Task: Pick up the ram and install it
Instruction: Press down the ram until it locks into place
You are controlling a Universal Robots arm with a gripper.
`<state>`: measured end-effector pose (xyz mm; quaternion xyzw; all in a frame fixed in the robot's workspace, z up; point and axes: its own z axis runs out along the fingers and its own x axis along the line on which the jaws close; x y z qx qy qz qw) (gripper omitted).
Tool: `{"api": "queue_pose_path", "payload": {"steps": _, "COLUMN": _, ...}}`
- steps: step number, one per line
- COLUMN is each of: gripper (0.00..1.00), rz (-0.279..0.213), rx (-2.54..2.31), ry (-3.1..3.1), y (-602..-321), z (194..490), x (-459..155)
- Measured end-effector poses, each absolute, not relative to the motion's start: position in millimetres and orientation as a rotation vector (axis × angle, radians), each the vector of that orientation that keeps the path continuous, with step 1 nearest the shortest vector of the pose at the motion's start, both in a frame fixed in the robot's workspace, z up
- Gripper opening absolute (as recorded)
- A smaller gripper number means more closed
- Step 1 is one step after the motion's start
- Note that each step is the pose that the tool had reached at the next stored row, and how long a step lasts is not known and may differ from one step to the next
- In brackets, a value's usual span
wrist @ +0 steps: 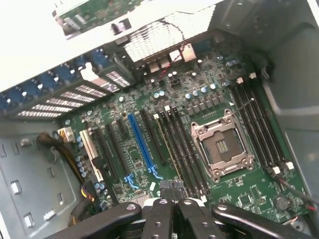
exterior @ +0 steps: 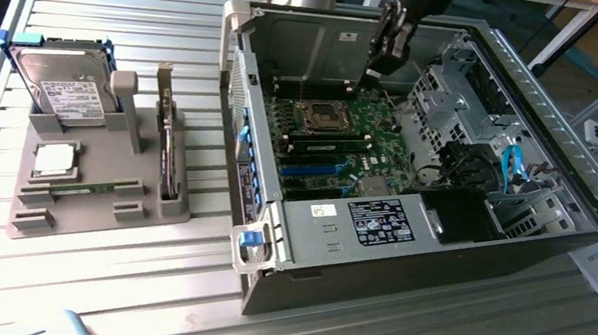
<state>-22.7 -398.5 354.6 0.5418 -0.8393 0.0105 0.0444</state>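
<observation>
We find the gripper (exterior: 385,51) hanging over the open computer case (exterior: 512,237), above the rear part of the motherboard (exterior: 335,138); in the wrist view its fingers (wrist: 172,214) are pressed together, with no gap between the pads; we read it as clenched, and a small dark bit shows at the fingertips, too little for us to name; we cannot say from these frames that a stick is held there.

Where the ram is: in the exterior view a thin green stick (exterior: 86,189) lies in a slot of the grey holder tray (exterior: 74,220), well apart from the case, on the exterior view's left; we take this to be the ram, though it is small; beside it on the tray sit the square silver processor chip (exterior: 54,159) and, upright at the back, the hard drive (exterior: 65,91).

State of the task, as we judge it: one of the memory slots (wrist: 179,149) beside the empty processor socket (wrist: 219,149), on the side toward the blue slot, holds a stick in the wrist view; the slots (wrist: 259,124) on the socket's other side look unfilled; installation not done; if the stick on the tray is indeed the ram, pick-up also not done.
</observation>
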Motion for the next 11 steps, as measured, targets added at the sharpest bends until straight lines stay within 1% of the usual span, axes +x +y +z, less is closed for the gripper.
{"api": "queue_pose_path", "payload": {"steps": 11, "gripper": 0.11, "rz": 0.02, "rx": 1.432, "ry": -2.694, "y": -398.5, "z": 354.6, "x": -22.7}}
